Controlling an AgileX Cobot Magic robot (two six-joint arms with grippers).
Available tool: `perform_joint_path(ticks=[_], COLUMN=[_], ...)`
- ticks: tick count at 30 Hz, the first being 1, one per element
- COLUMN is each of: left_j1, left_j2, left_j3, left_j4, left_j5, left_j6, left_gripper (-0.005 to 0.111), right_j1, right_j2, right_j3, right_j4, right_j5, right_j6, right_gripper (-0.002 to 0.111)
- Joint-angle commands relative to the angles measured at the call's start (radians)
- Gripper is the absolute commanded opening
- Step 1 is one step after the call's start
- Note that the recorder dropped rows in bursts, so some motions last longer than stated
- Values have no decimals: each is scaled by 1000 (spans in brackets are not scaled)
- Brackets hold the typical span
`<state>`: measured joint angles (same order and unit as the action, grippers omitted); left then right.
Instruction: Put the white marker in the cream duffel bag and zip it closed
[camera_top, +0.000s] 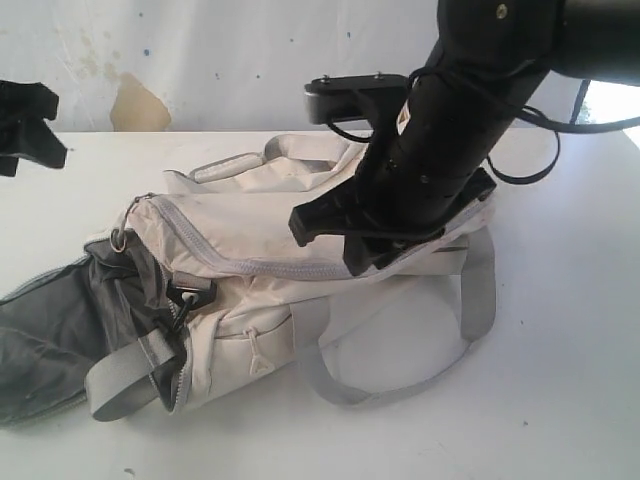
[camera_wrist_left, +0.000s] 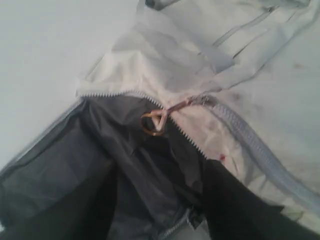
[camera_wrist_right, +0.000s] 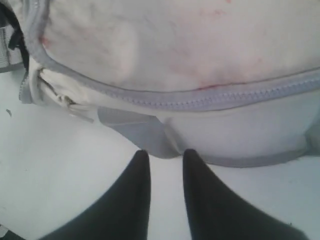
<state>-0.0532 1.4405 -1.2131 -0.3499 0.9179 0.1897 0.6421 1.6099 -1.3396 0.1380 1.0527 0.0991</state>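
Note:
The cream duffel bag (camera_top: 260, 220) lies on its side on the white table (camera_top: 560, 400), its open end with dark grey lining (camera_top: 50, 350) at the left. The white marker shows in no view. My right gripper (camera_top: 335, 245) hangs low over the bag's middle; in its wrist view the gripper (camera_wrist_right: 165, 154) stands slightly open with nothing between the fingers, just off the bag's edge (camera_wrist_right: 175, 50) and the grey zipper (camera_wrist_right: 200, 100). My left gripper (camera_top: 25, 125) is raised at the far left, open (camera_wrist_left: 159, 170), facing the opening and the ringed zipper pull (camera_wrist_left: 154, 121).
A grey webbing strap (camera_top: 400, 385) loops out onto the table in front of the bag. A second strap with a black buckle (camera_top: 190, 292) hangs across the open end. A stained white wall (camera_top: 200, 60) stands behind the table.

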Motion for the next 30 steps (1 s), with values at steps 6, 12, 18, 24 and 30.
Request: perform_joint_path(ticks=[6,12,18,24,30], left_j1=[1,1,1,-2,-2], left_j2=[-33,-33,-33,-33,-33], left_j3=[-3,-3,-3,-3,2], left_j4=[114,127,137,256,284], left_j5=[147,152,167,191,164], left_j6=[-38,-40,-71,-156,-167], left_gripper=[14,0,0,0,0], right_j1=[-134,-249,-394,-524,-616], right_j2=[-20,-82,-134,-139,-139], right_j3=[23,146,222,275,316], right_j4=[-21,-46,-68,-64,-58], right_j5=[72,40,31,-13,-82], right_j6=[10,-7,-54,-149,-144], right_gripper=[0,0,0,0,0])
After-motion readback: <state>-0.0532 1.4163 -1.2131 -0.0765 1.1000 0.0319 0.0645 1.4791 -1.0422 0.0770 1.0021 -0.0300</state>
